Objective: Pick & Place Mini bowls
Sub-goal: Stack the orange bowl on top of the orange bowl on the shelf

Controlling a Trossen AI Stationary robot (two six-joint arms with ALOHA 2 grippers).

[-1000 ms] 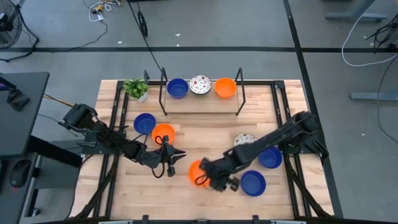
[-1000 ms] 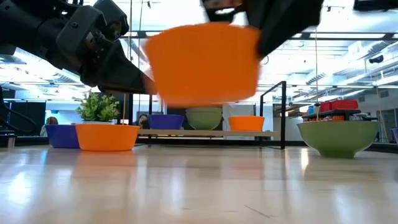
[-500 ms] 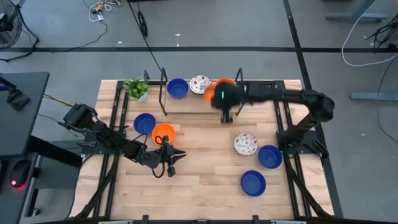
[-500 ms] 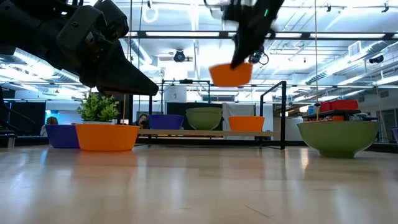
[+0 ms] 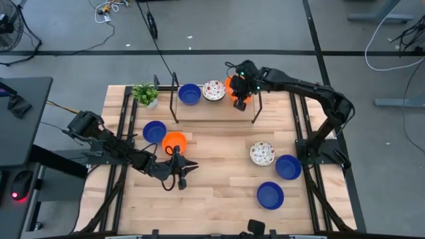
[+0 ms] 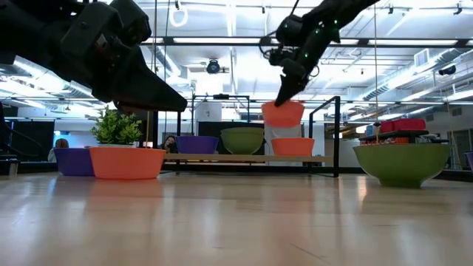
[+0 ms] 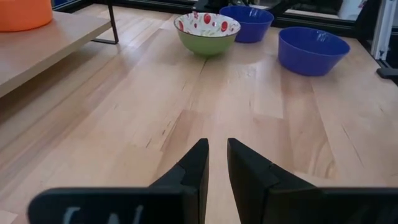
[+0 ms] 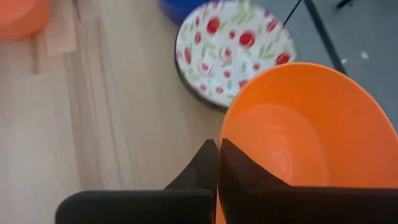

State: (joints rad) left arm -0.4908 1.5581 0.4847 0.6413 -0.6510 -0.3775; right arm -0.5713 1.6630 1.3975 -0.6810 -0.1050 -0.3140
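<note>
A wooden table (image 5: 219,192) sits on a grey floor. From above, the right gripper (image 5: 240,93) holds an orange bowl (image 5: 230,86) over the shelf (image 5: 212,106), beside a speckled bowl (image 5: 214,90) and a blue bowl (image 5: 189,93). The left gripper (image 5: 186,167) waits near another orange bowl (image 5: 174,141), fingers barely parted, empty.

At table height, the held bowl (image 6: 283,112) hangs above an orange bowl on the shelf (image 6: 293,146).

The right wrist camera shows the fingers (image 8: 214,163) clenched on the rim.

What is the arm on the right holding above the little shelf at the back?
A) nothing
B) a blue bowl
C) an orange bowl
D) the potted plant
C: the right gripper pinches the rim of an orange bowl, held just above another orange bowl on the shelf.
</note>
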